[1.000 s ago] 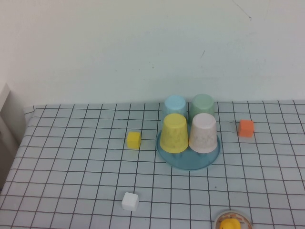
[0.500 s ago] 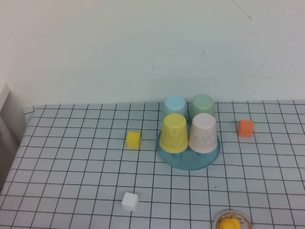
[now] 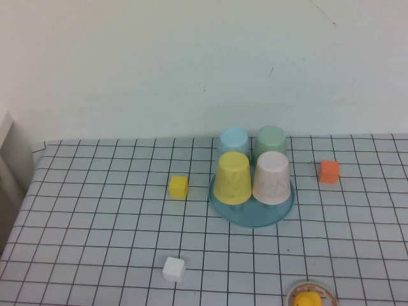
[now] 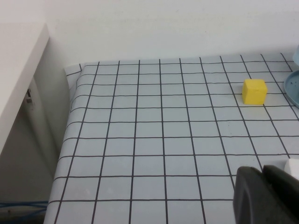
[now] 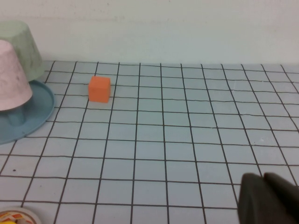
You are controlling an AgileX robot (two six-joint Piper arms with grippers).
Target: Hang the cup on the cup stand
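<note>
From the high view nothing has shifted over the last second: the cup (image 3: 271, 178) sits upside down on the cup stand (image 3: 253, 213), beside the yellow cup (image 3: 233, 178) and in front of the pale green cup (image 3: 271, 140) and blue cup (image 3: 233, 141), so I judge the hanging already done and both arms parked out of this view. The yellow block (image 3: 179, 186), orange block (image 3: 329, 171) and white block (image 3: 173, 268) lie loose on the desk (image 3: 95, 210). In the left wrist view my left gripper (image 4: 264, 193) hangs high over the desk with its jaws pressed shut on nothing; the yellow block (image 4: 254, 91) is well ahead of it and only the stand's rim (image 4: 293, 88) shows beyond. In the right wrist view my right gripper (image 5: 268, 198) is likewise closed and empty, with the cup (image 5: 13, 84) on the stand (image 5: 25, 114) far ahead and across from it, the orange block (image 5: 99, 88) between.
</note>
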